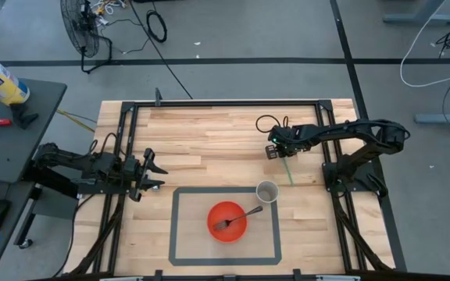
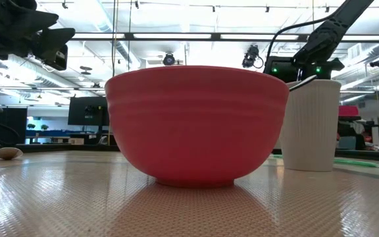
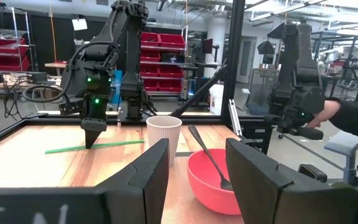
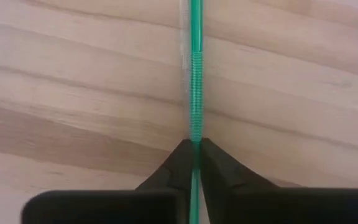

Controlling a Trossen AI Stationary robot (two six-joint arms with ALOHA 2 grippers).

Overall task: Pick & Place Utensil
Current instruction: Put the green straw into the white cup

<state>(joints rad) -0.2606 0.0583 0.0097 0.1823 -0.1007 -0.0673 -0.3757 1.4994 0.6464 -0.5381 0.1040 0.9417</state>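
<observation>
A green straw (image 1: 289,173) lies flat on the wooden table, to the far side of a white cup (image 1: 266,191). My right gripper (image 1: 276,151) stands over the straw and is shut on it. The left wrist view shows the right gripper (image 3: 93,138) pointing down onto the straw (image 3: 120,144). A red bowl (image 1: 226,222) with a fork (image 1: 237,218) in it sits on the grey mat. My left gripper (image 1: 151,173) waits open at the table's left side, touching nothing. My right gripper pinches the green straw between its two fingertips (image 4: 178,158), next to the straw's ribbed section (image 4: 194,106). The fingers come from above, pointing down. The straw (image 3: 67,149) lies along the table on both sides of the fingers.
The white cup (image 3: 164,138) stands upright beside the red bowl (image 3: 213,183), close to the straw's near end. The grey mat outline (image 1: 176,226) frames the bowl. A person's hand (image 3: 329,112) shows beyond the table. Bare wood lies between the two arms.
</observation>
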